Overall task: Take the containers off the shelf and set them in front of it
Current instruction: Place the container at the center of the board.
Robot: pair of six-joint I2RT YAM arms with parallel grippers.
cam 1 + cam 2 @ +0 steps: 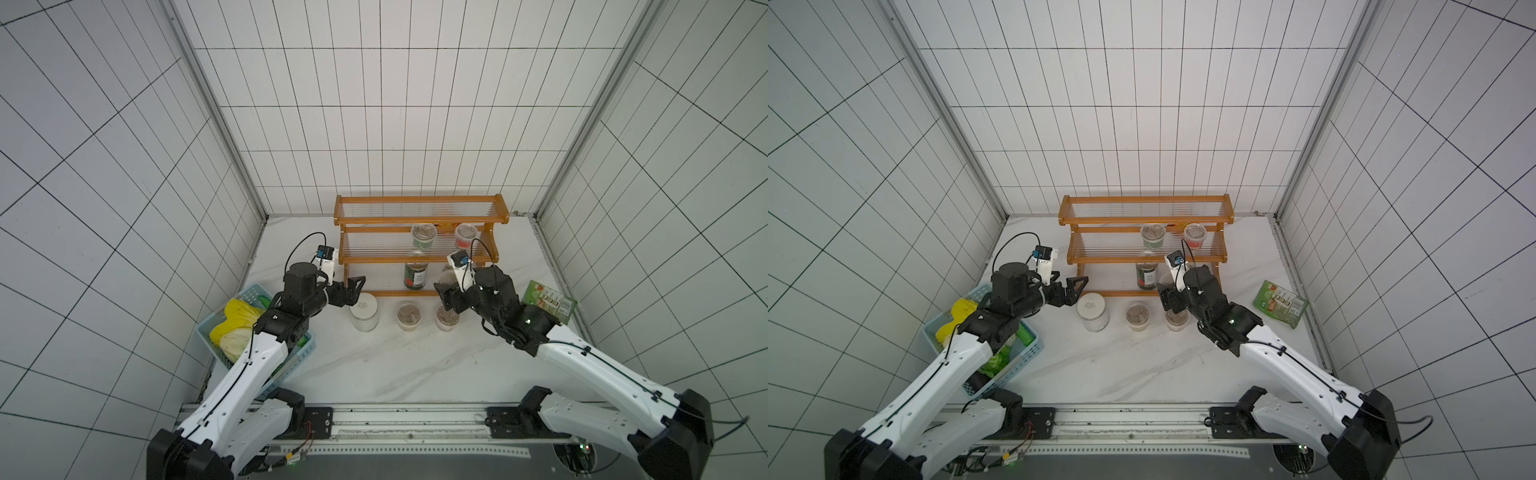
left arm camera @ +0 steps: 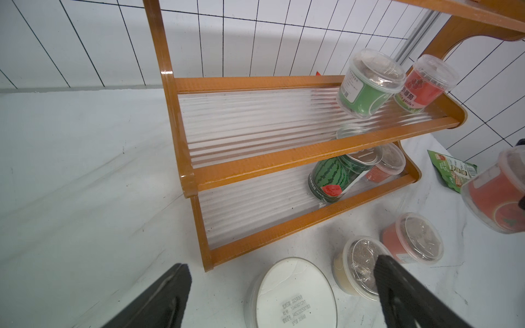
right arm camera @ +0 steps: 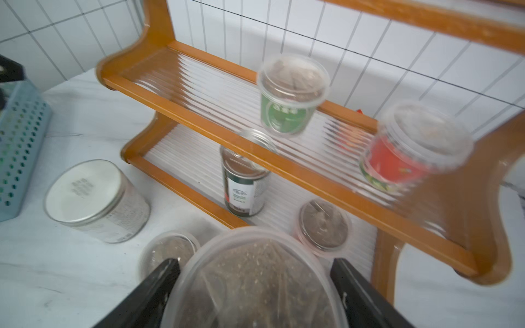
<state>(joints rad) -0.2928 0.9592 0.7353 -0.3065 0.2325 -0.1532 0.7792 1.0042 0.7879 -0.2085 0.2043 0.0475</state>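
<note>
Two robot arms work at a three-tier wooden shelf (image 1: 411, 258) that stands at the far side of a white desk (image 1: 374, 374).

The right hand (image 3: 254, 267) pinches a clear lidded cup with an orange-red band, the held cup (image 2: 497, 196). One finger presses each side of its body. The cup hangs in the air by the right end of the lowest tier. The left hand (image 2: 281, 262) is spread wide and empty, hovering near the jar (image 1: 364, 311).

Three containers stand on the desk in front of the shelf. From left to right they are the jar, a yellow cup (image 2: 358, 269) and a front red cup (image 2: 412, 241).

Four containers are on the shelf. A green cup (image 2: 369, 82) and a red cup (image 2: 426, 85) sit side by side at the right of the middle tier. A can (image 2: 332, 179) stands on the lowest tier, with a low cup (image 2: 389, 167) just to its right.

A blue basket (image 1: 249, 293) sits at the left and a green packet (image 1: 550, 305) at the right.

The cups look light and thin-walled, so a hard squeeze would probably flex them or pop the lid. Their smooth sides may slip. The best hold seems to be across the banded body, just under the lid rim. The can looks stiff and heavier, and a firm grip across its middle should suit it. The tier above hangs close over both the can and the low cup, so each likely has to be drawn out toward the near side before it is lifted.
</note>
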